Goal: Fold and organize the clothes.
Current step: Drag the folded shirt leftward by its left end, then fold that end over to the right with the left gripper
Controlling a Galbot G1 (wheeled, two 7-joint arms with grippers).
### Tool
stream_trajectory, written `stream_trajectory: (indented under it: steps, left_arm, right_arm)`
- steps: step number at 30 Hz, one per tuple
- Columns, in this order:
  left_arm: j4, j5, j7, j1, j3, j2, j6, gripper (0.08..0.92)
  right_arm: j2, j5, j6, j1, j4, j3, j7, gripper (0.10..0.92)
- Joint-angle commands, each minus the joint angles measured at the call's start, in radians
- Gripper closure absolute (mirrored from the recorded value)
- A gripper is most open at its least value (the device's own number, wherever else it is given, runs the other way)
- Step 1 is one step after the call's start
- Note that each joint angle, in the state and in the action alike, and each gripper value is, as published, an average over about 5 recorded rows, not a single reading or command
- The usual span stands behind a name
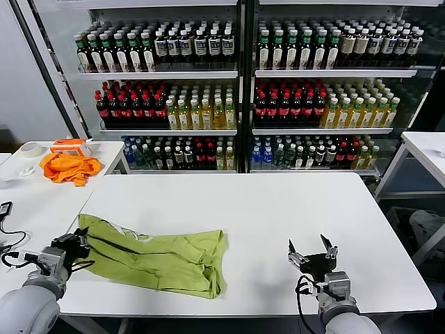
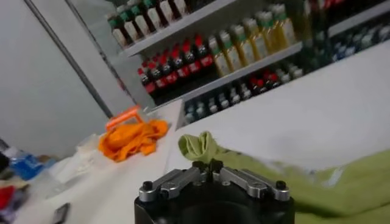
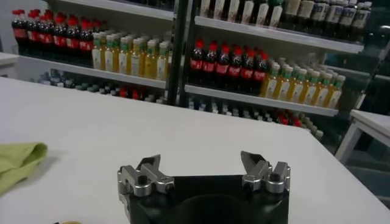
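The light yellow-green T-shirt (image 1: 160, 254) lies crumpled and partly folded on the front left of the white table (image 1: 278, 202). My left gripper (image 1: 81, 243) is at the shirt's left edge, fingers closed together and empty above the table. The left wrist view shows this gripper (image 2: 207, 165) with the shirt (image 2: 341, 182) bunched just beyond it. My right gripper (image 1: 311, 250) is open and empty above the bare table, to the right of the shirt. In the right wrist view this gripper (image 3: 203, 163) is open, with a shirt corner (image 3: 18, 159) far to one side.
A bright orange cloth (image 1: 67, 167) and a tape roll (image 1: 30, 149) lie on a second white table at the back left. Glass-fronted shelves of bottles (image 1: 236, 83) stand behind the table. Another table (image 1: 427, 149) is at the right.
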Motion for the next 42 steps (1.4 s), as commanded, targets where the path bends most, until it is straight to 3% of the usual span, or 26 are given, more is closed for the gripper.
stream_trajectory:
  steps: [1, 9, 25, 29, 35, 42]
  left_arm:
    - [-0.145, -0.306, 0.037, -0.050, 0.245, -0.106, 0.009, 0.901]
    - [-0.011, -0.233, 0.111, -0.204, 0.452, -0.194, -0.027, 0.901]
    - [0.110, -0.215, 0.112, -0.303, 0.551, -0.240, -0.034, 0.901]
    - [0.140, -0.216, 0.089, -0.322, 0.572, -0.272, -0.085, 0.895]
    - [0.152, -0.261, 0.090, -0.324, 0.555, -0.276, -0.202, 0.758]
    - [0.000, -0.223, 0.103, -0.239, 0.385, -0.147, -0.231, 0.550]
  right_arm:
    - [0.003, 0.000, -0.006, 0.010, 0.003, 0.006, -0.002, 0.203]
    - [0.017, -0.009, -0.001, -0.022, 0.014, 0.035, -0.005, 0.203]
    - [0.029, -0.020, 0.005, -0.041, 0.011, 0.047, -0.008, 0.203]
    - [0.032, -0.022, 0.005, -0.038, 0.010, 0.040, -0.009, 0.203]
    - [0.035, -0.024, 0.006, -0.037, 0.013, 0.036, -0.013, 0.203]
    - [0.034, -0.025, 0.010, -0.025, 0.000, 0.031, -0.019, 0.203]
